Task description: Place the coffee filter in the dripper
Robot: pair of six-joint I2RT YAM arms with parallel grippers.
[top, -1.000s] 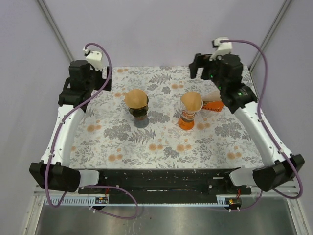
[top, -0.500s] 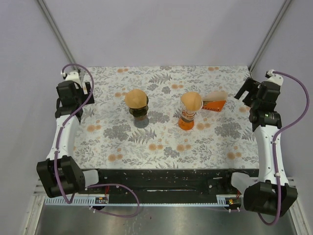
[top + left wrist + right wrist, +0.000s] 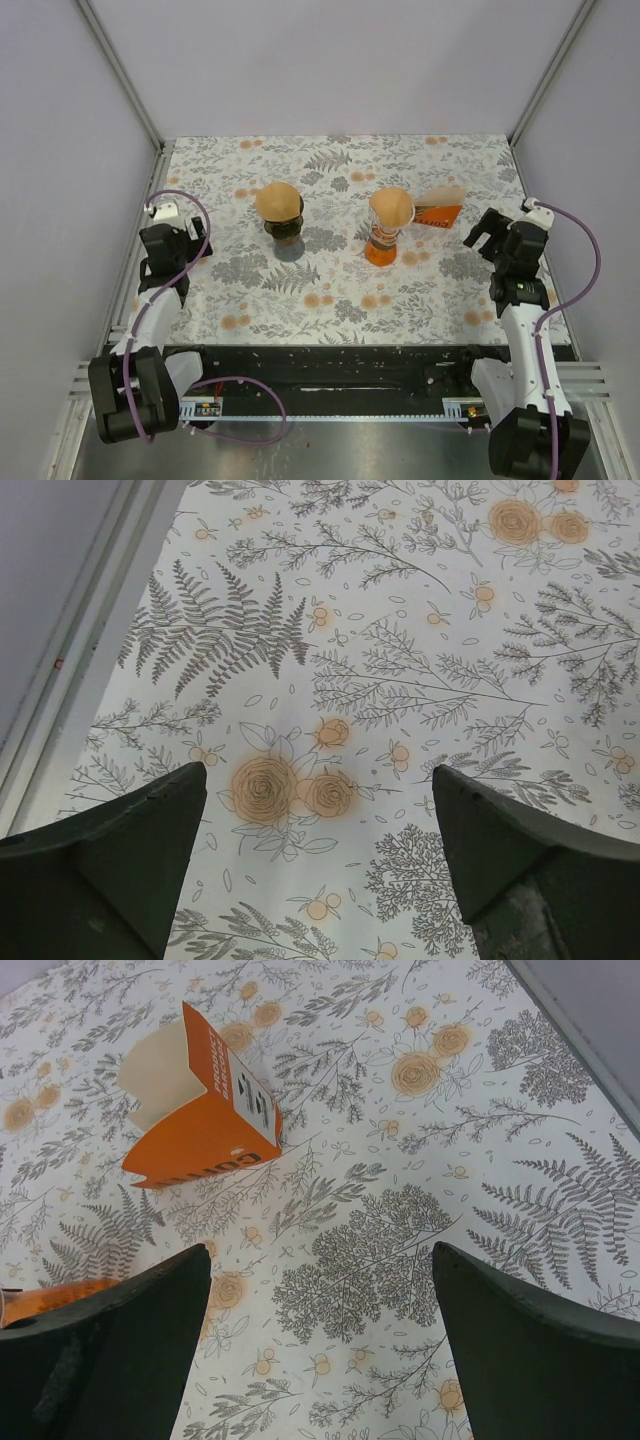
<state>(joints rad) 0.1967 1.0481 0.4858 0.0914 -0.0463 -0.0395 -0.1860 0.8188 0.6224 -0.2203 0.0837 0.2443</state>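
Note:
A brown paper coffee filter (image 3: pixel 391 206) sits in the orange dripper (image 3: pixel 381 245) at the table's centre right. Another brown filter (image 3: pixel 279 200) sits in a black dripper (image 3: pixel 283 230) at centre left. My left gripper (image 3: pixel 185 250) is open and empty low over the table's left edge, far from both drippers; its wrist view (image 3: pixel 320 860) shows only the floral cloth and the rail and wall at its left. My right gripper (image 3: pixel 482 232) is open and empty at the right side. Its wrist view (image 3: pixel 320 1340) shows an edge of the orange dripper (image 3: pixel 50 1295) at the left.
An orange filter box (image 3: pixel 437 208) lies on its side behind and to the right of the orange dripper, with pale filters (image 3: pixel 155 1070) showing in its open end (image 3: pixel 200 1100). The metal frame rail (image 3: pixel 90 650) runs along the table's left edge.
Both arms have drawn back from the far corners toward the near sides of the table and sunk lower. The drippers, filters and box have not moved.

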